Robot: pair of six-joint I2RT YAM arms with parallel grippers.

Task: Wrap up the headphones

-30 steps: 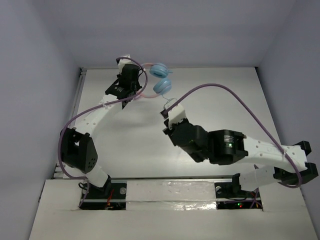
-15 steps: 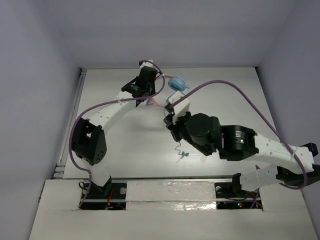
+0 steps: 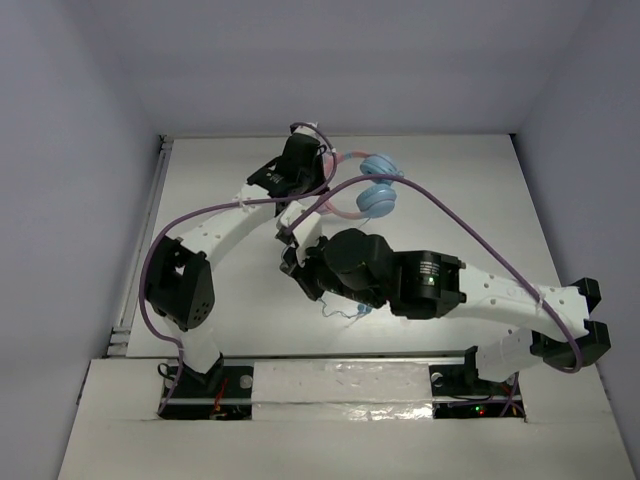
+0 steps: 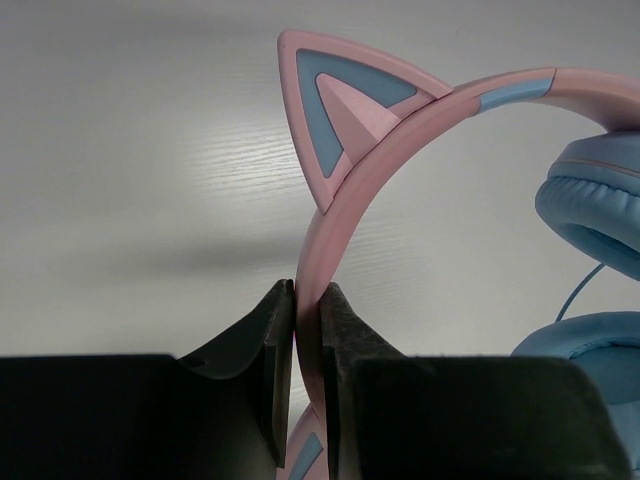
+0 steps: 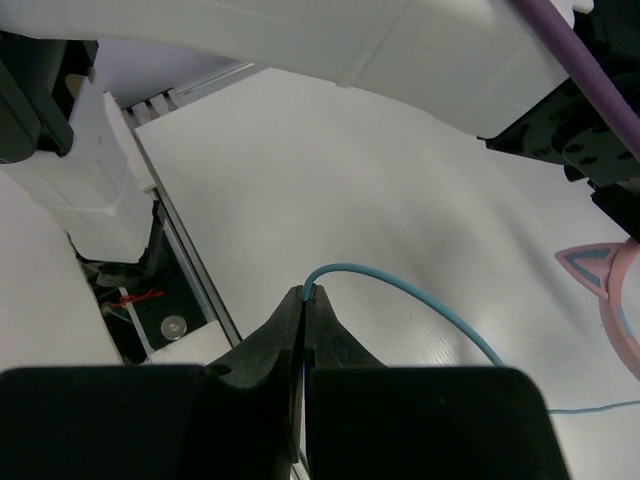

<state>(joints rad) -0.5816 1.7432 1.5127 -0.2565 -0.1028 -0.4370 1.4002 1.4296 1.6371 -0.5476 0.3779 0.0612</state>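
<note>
The headphones have a pink cat-ear headband and two light blue ear cups. They are held at the back middle of the table. My left gripper is shut on the headband, seen pinched between the fingers in the left wrist view. My right gripper is shut on the thin light blue cord, which arcs out of its fingertips toward the right. A cat ear shows at the right edge of that view. The cord's loose end lies near the front.
Thick purple arm cables loop over both arms. The left arm lies close behind the right gripper. A metal rail runs along the table's left edge. Grey walls enclose the table.
My left gripper has carried the headphones to the right along the back. My right gripper has swung left and forward with the cord, to a spot in front of the left arm.
</note>
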